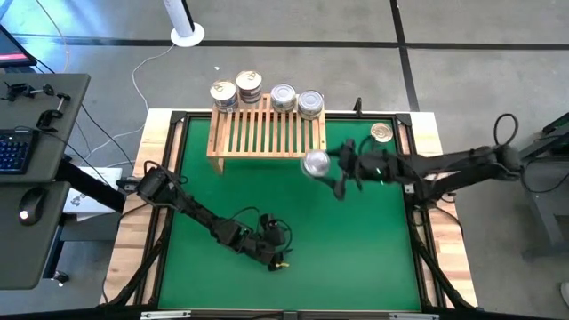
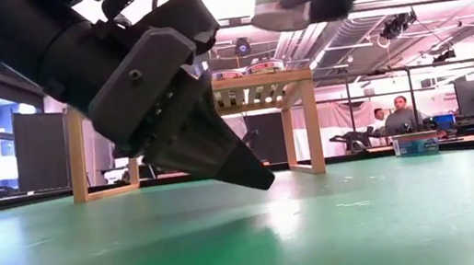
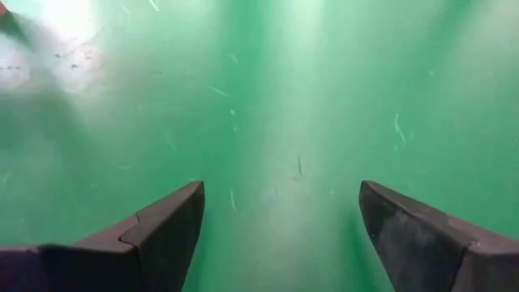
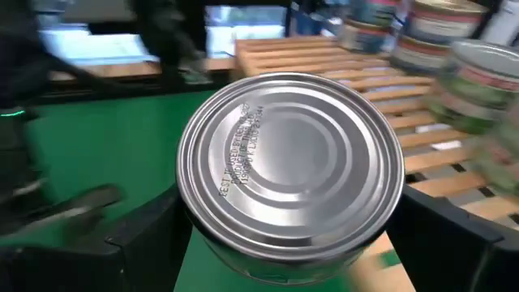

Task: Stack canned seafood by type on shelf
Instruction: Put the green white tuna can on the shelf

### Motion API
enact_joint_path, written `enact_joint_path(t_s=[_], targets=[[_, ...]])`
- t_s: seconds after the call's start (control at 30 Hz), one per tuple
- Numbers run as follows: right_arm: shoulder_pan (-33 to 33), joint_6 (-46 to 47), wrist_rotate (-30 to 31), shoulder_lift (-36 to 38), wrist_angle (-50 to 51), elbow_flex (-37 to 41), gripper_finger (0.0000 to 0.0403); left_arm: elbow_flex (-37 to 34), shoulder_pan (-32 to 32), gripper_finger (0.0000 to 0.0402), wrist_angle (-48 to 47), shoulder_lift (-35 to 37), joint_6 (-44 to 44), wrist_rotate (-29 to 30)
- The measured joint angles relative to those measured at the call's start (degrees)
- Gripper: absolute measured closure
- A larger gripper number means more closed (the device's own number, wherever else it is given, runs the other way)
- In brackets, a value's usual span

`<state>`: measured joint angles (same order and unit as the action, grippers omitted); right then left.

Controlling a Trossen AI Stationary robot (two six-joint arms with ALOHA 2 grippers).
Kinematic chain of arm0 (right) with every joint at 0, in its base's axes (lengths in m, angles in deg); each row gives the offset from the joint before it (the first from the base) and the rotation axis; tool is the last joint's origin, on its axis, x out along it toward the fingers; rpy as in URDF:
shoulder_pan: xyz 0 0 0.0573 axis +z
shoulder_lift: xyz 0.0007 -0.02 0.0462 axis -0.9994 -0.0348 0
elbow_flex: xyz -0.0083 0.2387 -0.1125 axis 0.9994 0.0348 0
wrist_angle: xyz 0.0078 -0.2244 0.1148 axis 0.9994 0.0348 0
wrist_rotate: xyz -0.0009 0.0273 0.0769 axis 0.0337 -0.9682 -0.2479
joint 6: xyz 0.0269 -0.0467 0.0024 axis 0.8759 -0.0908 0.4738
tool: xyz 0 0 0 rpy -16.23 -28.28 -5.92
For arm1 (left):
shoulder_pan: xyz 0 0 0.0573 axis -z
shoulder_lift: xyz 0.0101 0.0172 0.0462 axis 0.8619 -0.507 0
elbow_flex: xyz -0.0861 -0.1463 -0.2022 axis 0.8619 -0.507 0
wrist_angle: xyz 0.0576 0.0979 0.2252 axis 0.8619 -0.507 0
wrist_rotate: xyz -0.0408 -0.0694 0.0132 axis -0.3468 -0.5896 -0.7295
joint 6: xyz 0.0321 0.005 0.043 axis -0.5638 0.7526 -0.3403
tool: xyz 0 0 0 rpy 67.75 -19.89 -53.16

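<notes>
The light-wood shelf (image 1: 267, 133) stands on the far part of the green mat (image 1: 293, 231). Tins sit along its far edge in stacks (image 1: 223, 94) (image 1: 250, 86) (image 1: 283, 98) (image 1: 310, 104). A gold-toned tin (image 1: 381, 132) rests on its base near the mat's far right corner. My right gripper (image 1: 322, 169) holds a silver tin (image 4: 290, 178) in the air just off the shelf's near right corner. My left gripper (image 3: 280, 235) stands open low over bare mat near the table's front, nothing between its fingers. My right gripper pinches the silver tin by its round side wall (image 4: 199, 239), one finger (image 4: 146, 235) on each side. The fingers come from the table's right, nearly level, slanting a little down. The tin (image 2: 281, 15) is lifted clear of mat and shelf, with a flat silver end facing up.
A black frame and a wooden border (image 1: 436, 133) edge the mat. A desk with a keyboard (image 1: 13, 151) stands to the left of the table. Bare mat lies between the two arms. A person (image 2: 400, 114) sits in the room beyond the table.
</notes>
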<state>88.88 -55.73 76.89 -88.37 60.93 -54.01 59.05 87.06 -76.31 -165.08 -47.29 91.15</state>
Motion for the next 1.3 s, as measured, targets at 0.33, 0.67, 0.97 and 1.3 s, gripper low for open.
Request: enact_joint_path(t_s=[0.33,0.67,0.97,1.3], targets=[[-16.3,-3.2,-11.0,-9.6,5.0,-8.6,0.0044,0.0,-0.1,0.0088,0.9,0.0,-0.4,0.1],[-21.1,-2.2,-15.9,-11.9,6.2,-9.7,0.0016,0.0,0.6,0.0088,1.2,0.6,-0.4,0.1],[-21.9,-3.1,-16.1,-11.9,6.3,-9.7,0.0005,0.0,1.5,0.0088,1.2,7.7,-3.8,5.0],[-21.9,-3.7,-15.5,-11.9,9.2,-9.6,0.0004,0.0,-5.0,0.0088,5.7,17.5,-13.5,10.2]])
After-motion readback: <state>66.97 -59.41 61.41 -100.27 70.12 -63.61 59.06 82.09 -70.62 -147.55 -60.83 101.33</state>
